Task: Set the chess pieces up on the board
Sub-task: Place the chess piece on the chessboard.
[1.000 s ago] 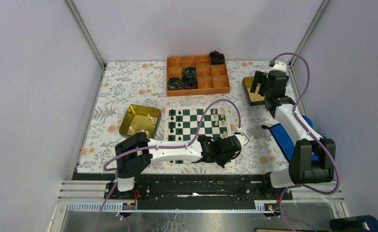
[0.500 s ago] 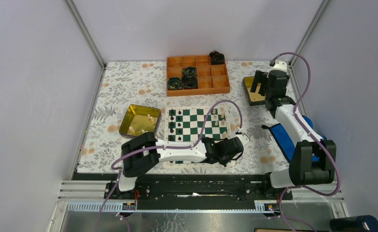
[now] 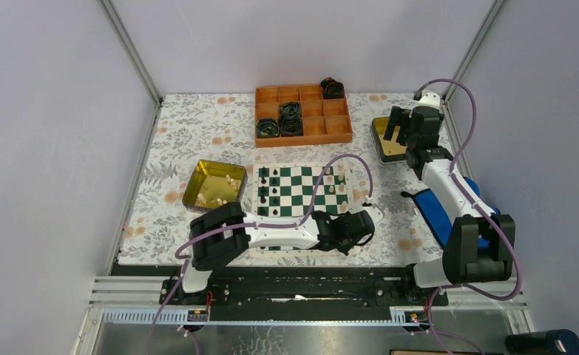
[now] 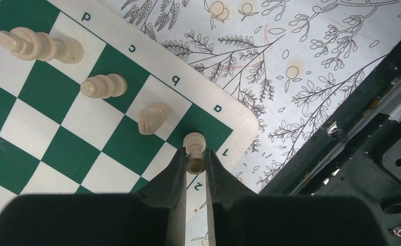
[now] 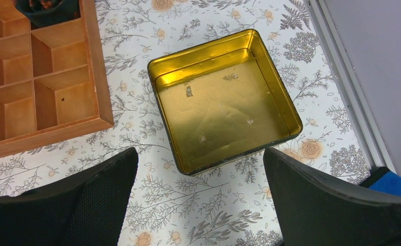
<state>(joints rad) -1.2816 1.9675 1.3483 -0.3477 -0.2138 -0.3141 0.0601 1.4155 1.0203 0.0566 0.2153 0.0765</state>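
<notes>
The green and white board (image 3: 301, 194) lies mid-table, with black pieces (image 3: 273, 191) on its left files and cream pieces (image 3: 336, 183) on its right. My left gripper (image 4: 194, 160) is shut on a cream piece (image 4: 194, 143) at the board's corner near square a1 (image 4: 208, 123). Three more cream pieces stand on b1 (image 4: 151, 119), c1 (image 4: 102, 86) and d1 (image 4: 37, 45). In the top view the left gripper (image 3: 360, 222) sits at the board's near right corner. My right gripper (image 5: 201, 205) is open and empty above the floral cloth, near an empty gold tin (image 5: 224, 100).
A gold tin (image 3: 214, 185) holding cream pieces sits left of the board. An orange compartment tray (image 3: 302, 115) with black coiled rolls stands behind. A blue object (image 3: 438, 211) lies at the right. The black table rail (image 4: 362, 138) runs beside the board's corner.
My left gripper has moved down slightly at the board's near right corner. The right arm has not moved.
</notes>
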